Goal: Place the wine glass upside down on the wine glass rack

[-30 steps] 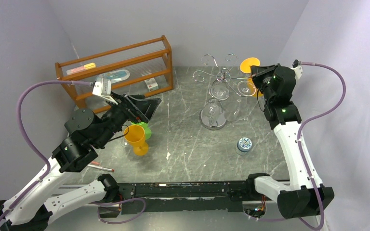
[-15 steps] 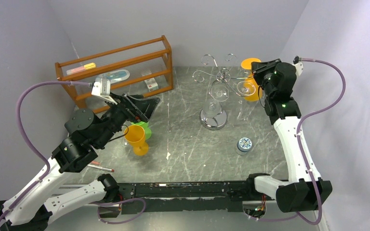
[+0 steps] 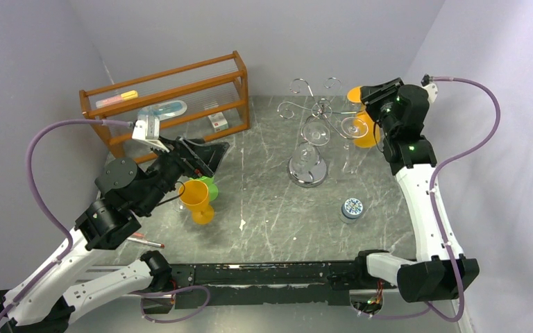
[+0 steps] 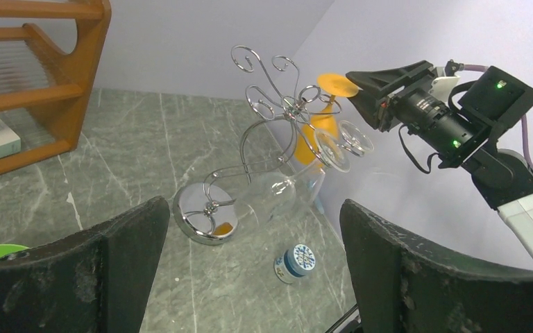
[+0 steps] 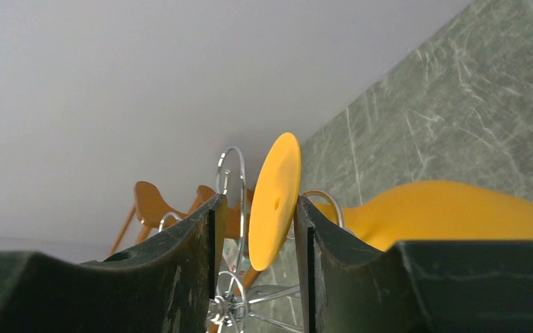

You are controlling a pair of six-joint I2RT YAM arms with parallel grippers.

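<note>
Wine glass (image 5: pixel 451 208) hangs bowl-down off a scroll arm of the wine glass rack (image 3: pixel 293 173), foot up so the wire catches it. Your right gripper (image 5: pixel 258 208) straddles that foot, jaws slack, no pinch. Left gripper (image 4: pixel 250 215) is wide & empty, parked well apart.

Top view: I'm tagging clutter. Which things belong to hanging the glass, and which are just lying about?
In the job: orange wine glass, chrome rack, right gripper.
Lying about: wooden shelf, green cup, small patterned jar, red pen.
</note>
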